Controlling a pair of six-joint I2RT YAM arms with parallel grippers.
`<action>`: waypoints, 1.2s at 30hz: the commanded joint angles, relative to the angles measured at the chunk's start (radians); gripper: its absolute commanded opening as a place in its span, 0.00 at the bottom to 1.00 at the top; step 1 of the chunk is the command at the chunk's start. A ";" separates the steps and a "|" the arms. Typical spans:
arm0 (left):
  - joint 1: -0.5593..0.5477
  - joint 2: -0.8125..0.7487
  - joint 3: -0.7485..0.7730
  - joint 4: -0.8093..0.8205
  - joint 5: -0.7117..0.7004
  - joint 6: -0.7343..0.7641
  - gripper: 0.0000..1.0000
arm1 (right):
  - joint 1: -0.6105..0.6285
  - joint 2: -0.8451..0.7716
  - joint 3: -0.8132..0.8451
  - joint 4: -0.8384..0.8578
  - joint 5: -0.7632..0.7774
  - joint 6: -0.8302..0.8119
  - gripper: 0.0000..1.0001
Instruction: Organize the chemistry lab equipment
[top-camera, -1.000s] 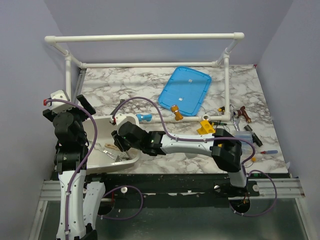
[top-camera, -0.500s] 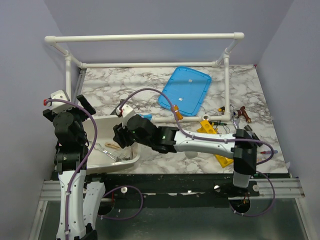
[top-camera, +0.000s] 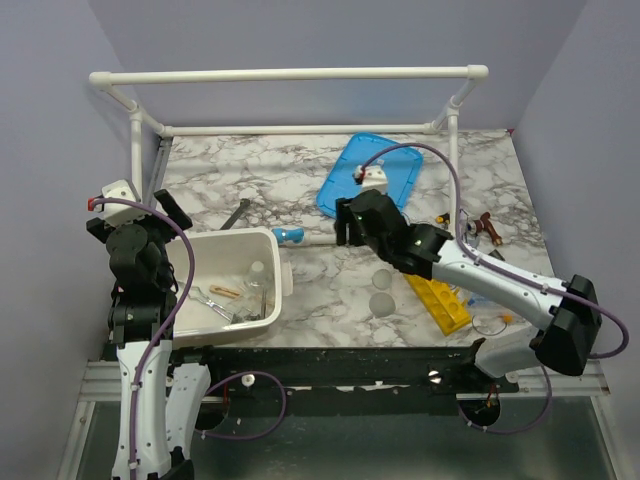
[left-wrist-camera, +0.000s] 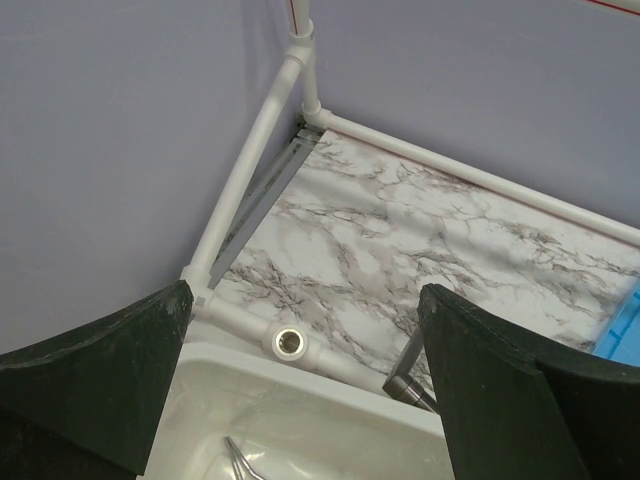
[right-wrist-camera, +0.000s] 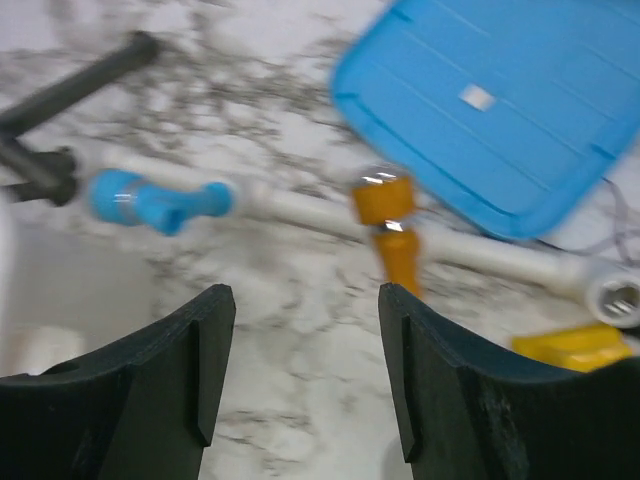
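The white tub (top-camera: 200, 250) at the left holds metal tongs (top-camera: 212, 301), thin wooden sticks (top-camera: 228, 290) and a clear glass flask (top-camera: 258, 276). My right gripper (top-camera: 346, 228) is open and empty over the marble, near the blue lid (top-camera: 372, 180); in the right wrist view (right-wrist-camera: 303, 300) an orange piece (right-wrist-camera: 392, 228) and a blue piece (right-wrist-camera: 150, 198) lie ahead of it. Two small beakers (top-camera: 381, 290) and the yellow rack (top-camera: 438, 300) lie to its right. My left gripper (top-camera: 168, 208) is open and empty above the tub's far rim (left-wrist-camera: 300, 372).
A white PVC pipe frame (top-camera: 300, 75) rings the back of the table, with a low pipe (right-wrist-camera: 300, 212) crossing the middle. A dark rod (top-camera: 235, 213) lies behind the tub. Small brown and dark items (top-camera: 488, 228) sit at the far right.
My right arm has pulled out of the tub and swung right and back toward the blue lid. The flask, beakers and yellow rack now show. The left arm has not moved.
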 joint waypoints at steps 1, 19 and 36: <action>-0.006 -0.003 -0.014 0.016 0.018 0.002 0.99 | -0.121 -0.142 -0.122 -0.176 0.162 0.074 0.70; -0.012 0.002 -0.014 0.014 0.029 -0.002 0.99 | -0.524 -0.223 -0.331 -0.267 -0.105 0.001 0.83; -0.014 0.010 -0.012 0.015 0.038 -0.005 0.99 | -0.524 -0.079 -0.326 -0.238 -0.262 -0.124 0.75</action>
